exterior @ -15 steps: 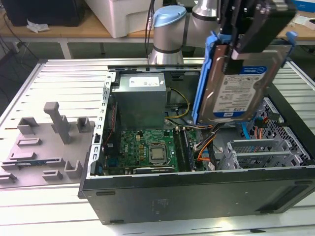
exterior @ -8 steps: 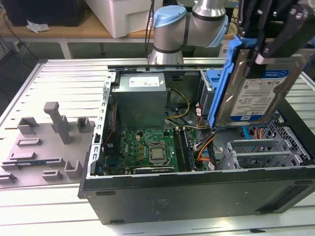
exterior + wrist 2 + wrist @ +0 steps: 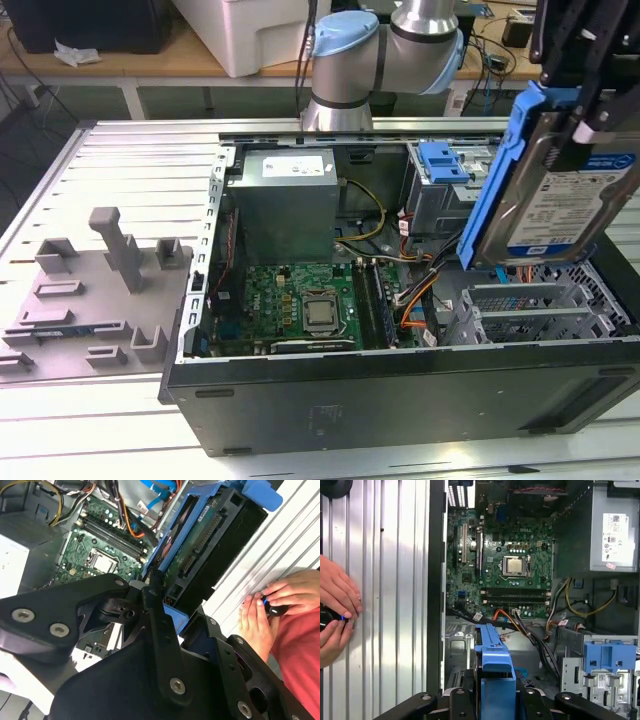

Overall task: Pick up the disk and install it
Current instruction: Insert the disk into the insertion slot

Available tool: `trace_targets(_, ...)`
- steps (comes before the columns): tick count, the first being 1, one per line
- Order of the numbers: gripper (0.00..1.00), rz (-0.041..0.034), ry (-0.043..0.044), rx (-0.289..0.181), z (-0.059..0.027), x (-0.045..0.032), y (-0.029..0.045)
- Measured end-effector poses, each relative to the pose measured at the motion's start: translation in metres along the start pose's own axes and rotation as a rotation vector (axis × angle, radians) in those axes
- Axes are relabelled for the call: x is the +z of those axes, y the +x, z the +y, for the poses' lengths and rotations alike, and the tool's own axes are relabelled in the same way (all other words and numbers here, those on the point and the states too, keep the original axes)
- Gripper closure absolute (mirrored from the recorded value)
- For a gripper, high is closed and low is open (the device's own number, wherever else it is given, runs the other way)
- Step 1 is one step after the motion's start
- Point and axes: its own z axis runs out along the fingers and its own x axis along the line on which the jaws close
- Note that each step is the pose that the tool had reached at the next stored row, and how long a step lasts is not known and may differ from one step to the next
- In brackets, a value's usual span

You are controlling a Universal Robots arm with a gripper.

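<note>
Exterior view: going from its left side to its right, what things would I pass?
Grey plastic tray with upright pegs → power supply box → blue-handled drive cage → disk, held up in the air over the open computer case.

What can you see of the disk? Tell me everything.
The disk is a flat silver drive with a white-and-blue label, framed by a blue plastic bracket. Its underside shows a green circuit board in the second wrist view. The claw grips it from above, steeply tilted, in air over the open computer case.
</note>
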Motion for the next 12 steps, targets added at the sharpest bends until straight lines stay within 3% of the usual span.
trace_targets(12, 0.64, -0.0163, 0.0007, 0.024, -0.0164, 0.0049, 0.0045)
